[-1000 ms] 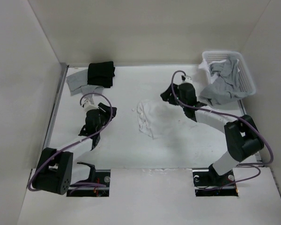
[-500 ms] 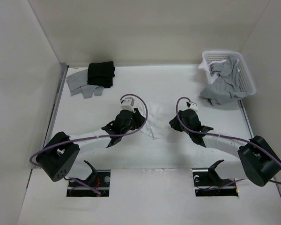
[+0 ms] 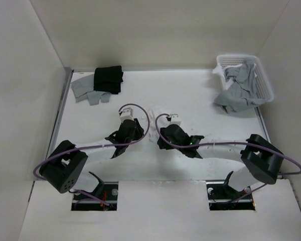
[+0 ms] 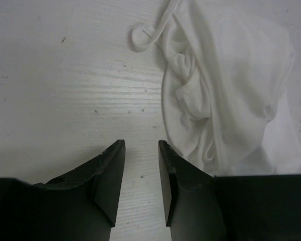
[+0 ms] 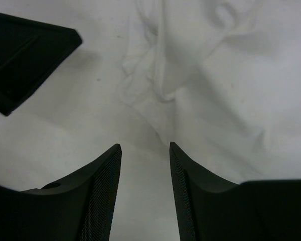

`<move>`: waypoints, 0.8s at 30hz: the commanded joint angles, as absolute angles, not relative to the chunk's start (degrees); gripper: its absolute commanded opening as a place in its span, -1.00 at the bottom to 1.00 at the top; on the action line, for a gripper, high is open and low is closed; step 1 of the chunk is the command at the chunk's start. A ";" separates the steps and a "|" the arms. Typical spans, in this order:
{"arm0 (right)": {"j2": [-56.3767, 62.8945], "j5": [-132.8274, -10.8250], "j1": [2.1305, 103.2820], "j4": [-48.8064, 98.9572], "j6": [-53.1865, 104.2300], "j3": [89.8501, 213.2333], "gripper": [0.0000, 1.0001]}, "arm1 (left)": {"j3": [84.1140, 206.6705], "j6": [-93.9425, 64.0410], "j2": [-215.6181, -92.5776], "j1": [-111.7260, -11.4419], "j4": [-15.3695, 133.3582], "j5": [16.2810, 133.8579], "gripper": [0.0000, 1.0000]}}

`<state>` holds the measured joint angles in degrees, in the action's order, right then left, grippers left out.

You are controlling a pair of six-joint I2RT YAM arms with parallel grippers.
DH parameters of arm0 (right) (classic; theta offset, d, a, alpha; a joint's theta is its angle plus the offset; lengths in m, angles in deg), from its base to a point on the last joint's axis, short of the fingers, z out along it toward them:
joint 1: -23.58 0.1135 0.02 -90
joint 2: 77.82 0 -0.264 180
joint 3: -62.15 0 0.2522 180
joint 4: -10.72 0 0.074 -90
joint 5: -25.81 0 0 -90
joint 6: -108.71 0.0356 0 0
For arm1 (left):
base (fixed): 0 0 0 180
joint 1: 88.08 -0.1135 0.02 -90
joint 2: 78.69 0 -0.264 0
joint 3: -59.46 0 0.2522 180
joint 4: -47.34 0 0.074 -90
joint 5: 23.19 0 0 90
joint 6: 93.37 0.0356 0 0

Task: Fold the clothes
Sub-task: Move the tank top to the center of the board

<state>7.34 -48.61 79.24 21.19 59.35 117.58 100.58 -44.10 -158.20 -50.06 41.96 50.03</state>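
— Where is the white top (image 4: pixel 231 75) lying?
— It's lying crumpled on the table (image 4: pixel 65 75), at two o'clock from the left gripper (image 4: pixel 140 143) and twelve from the right gripper (image 5: pixel 145 145). Both are standing partly open, holding nothing.

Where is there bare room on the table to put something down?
Free: the back middle of the table, between the black garment and the basket; also the strip between the basket and the right arm, and the one between the grey cloth and the left arm. Crowded: the centre, where both arms meet at the white top.
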 commanded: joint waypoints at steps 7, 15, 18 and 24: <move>14.98 -37.55 80.93 32.12 57.73 124.60 -0.10 | 98.63 -45.21 -159.55 -52.36 35.61 54.41 -0.36; 5.28 -37.63 80.84 26.45 52.41 129.59 -0.88 | 99.15 -45.21 -158.33 -56.21 34.47 56.96 -0.34; 0.06 -45.78 74.80 22.82 46.66 139.76 -0.86 | 99.68 -46.43 -155.61 -60.95 34.47 58.89 -0.32; 3.65 -64.08 66.34 19.03 51.40 164.56 -0.86 | 97.48 -55.48 -146.38 -73.70 35.17 63.38 -0.31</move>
